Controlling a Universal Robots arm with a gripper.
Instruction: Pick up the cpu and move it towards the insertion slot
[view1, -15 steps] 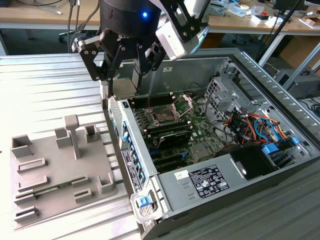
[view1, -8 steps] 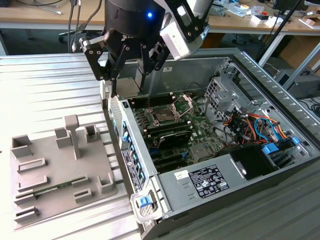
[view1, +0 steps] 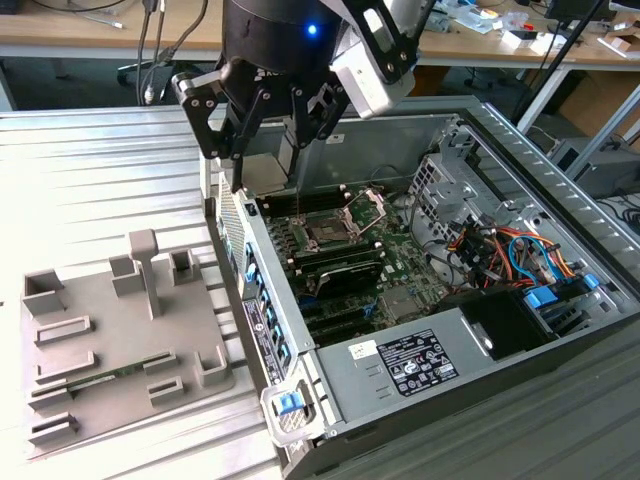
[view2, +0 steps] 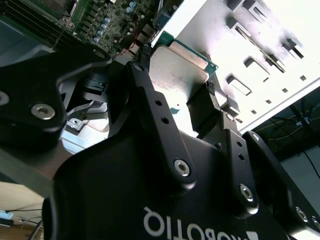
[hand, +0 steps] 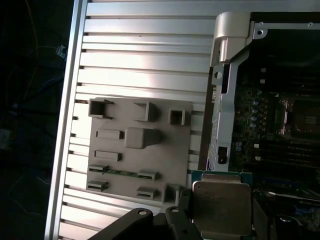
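The cpu (hand: 221, 206) is off the grey tray (hand: 177, 160), held in the gripper (view1: 262, 125). Fingers set wide on it, one pad on each of two opposite edges; second wrist view shows the cpu (view2: 175, 70) w/ pale silver top and thin green border, black fingertips (view2: 209, 90) pinching its sides. First wrist view has the chip just past the tray's edge, over the metal side wall of the pc case (hand: 222, 100), i.e. between tray and motherboard (hand: 270, 130).

Exterior view: gripper hangs above the case's far wall, near the corner closest to the tray (view1: 110, 400). Chip itself hard to make out there, a pale slab betw. the fingers. Blue light lit on the arm's wrist (view1: 311, 29).

The insertion slot (view1: 328, 232) sits on the motherboard inside the open pc case (view1: 300, 350), dark square w/ silver frame; hinged plate (view1: 368, 207) stands tilted up beside it, on the exterior view's right. Gripper is above and to the exterior view's left of the slot, apart from it, not over it.

Tray lies on the ribbed metal tabletop (view1: 100, 170), just beside the case's long wall. A long thin green memory stick (view1: 120, 374) rests in the tray near its front edge, betw. small raised blocks. Upright post (view1: 143, 262) stands near the tray's middle.

Cables, blue and orange, bunch at the case's far end on the exterior view's right (view1: 510, 255).
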